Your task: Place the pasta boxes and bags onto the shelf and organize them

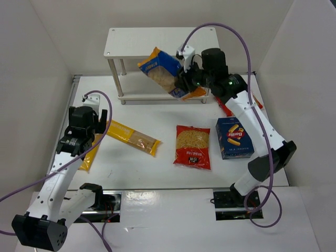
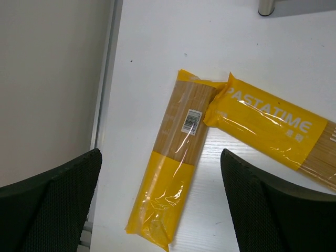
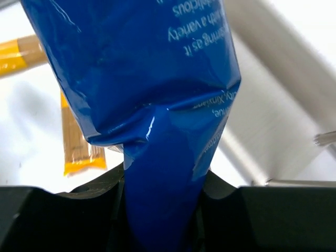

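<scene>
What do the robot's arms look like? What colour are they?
The left arm and right arm are white tubes with black joints. Each trails a purple cable. The left gripper has black, dimpled fingers. A small green light glows on the right arm.

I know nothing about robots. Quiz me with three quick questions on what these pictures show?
1. True or false: the Barilla box stands on the shelf.
2. What do the right jaws hold? A) the box B) a blue bag C) nothing
3. How many spaghetti packets does the left wrist view show below the open left jaws?
Key: 1 false; 2 B; 3 two.
</scene>
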Robot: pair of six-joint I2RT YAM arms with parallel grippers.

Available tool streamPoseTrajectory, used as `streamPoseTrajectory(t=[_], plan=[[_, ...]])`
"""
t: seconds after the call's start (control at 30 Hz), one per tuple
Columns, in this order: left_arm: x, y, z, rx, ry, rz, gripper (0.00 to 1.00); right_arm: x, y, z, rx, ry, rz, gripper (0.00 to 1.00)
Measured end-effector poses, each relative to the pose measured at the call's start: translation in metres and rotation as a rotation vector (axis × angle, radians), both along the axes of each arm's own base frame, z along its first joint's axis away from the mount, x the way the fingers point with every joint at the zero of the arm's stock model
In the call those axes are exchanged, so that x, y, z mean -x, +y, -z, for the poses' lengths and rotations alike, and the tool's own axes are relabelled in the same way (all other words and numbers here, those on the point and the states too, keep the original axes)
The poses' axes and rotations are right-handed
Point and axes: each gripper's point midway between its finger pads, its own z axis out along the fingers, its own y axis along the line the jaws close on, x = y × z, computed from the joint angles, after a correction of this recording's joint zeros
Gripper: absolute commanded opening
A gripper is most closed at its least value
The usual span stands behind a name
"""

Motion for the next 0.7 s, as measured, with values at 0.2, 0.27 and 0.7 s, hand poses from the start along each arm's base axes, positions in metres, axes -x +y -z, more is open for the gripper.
streamPoseTrajectory(t=[0.2,0.27,0.7], plan=[[-0.003,0.002,0.008,-0.009,0.028,-0.01,0.99,-0.018,0.001,-0.044,-0.01,-0.055,0.042,0.0],[-0.005,0.002,0.015,-0.014,0.053,-0.013,0.99,-0.024,0.001,-0.054,-0.01,-0.065,0.056,0.0],[-0.005,0.002,0.022,-0.018,0.074,-0.015,0.99,-0.088,-0.033,-0.106,-0.084,-0.14,0.214,0.0]])
